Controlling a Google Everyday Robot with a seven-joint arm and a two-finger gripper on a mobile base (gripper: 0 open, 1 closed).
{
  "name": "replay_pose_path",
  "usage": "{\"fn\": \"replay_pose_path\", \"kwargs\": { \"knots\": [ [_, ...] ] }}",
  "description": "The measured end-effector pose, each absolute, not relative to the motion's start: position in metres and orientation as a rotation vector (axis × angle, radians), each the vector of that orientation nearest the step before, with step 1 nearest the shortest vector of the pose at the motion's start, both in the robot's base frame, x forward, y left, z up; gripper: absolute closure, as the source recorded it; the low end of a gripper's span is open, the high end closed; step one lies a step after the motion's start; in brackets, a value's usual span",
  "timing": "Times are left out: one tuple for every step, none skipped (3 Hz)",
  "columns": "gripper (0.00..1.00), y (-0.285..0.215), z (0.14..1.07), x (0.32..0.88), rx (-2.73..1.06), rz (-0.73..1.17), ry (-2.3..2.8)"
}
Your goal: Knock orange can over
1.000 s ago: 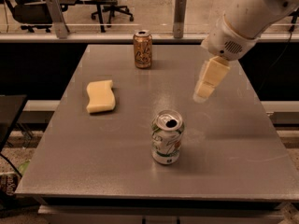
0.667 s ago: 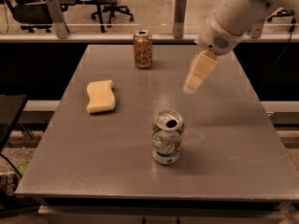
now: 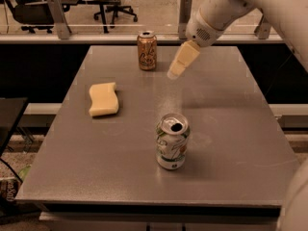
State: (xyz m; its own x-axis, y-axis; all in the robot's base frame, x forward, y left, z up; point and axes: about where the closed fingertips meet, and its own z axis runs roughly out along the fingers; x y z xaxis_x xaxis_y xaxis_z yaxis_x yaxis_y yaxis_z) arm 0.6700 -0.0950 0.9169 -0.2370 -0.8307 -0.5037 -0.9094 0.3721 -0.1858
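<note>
The orange can stands upright near the far edge of the grey table, left of centre, with dark lettering on its side and a silver top. My gripper hangs above the table just to the right of the can and slightly nearer to me, pointing down and to the left. It is a short gap away from the can and does not touch it. It holds nothing.
A white-and-green can stands upright in the middle of the table, nearer to me. A yellow sponge lies on the left side. Office chairs and a glass partition stand beyond the far edge.
My gripper has moved left and toward the far edge, closing most of the distance to the orange can. The cans and the sponge have not moved.
</note>
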Motion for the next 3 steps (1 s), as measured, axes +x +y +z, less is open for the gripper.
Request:
{"fn": "replay_pose_path", "kwargs": {
  "knots": [
    [0.00, -0.072, 0.914, 0.703, -1.453, 0.212, 2.099],
    [0.00, -0.052, 0.911, 0.728, -1.418, 0.220, 2.088],
    [0.00, -0.039, 0.907, 0.748, -1.383, 0.236, 2.083]
  ]
}}
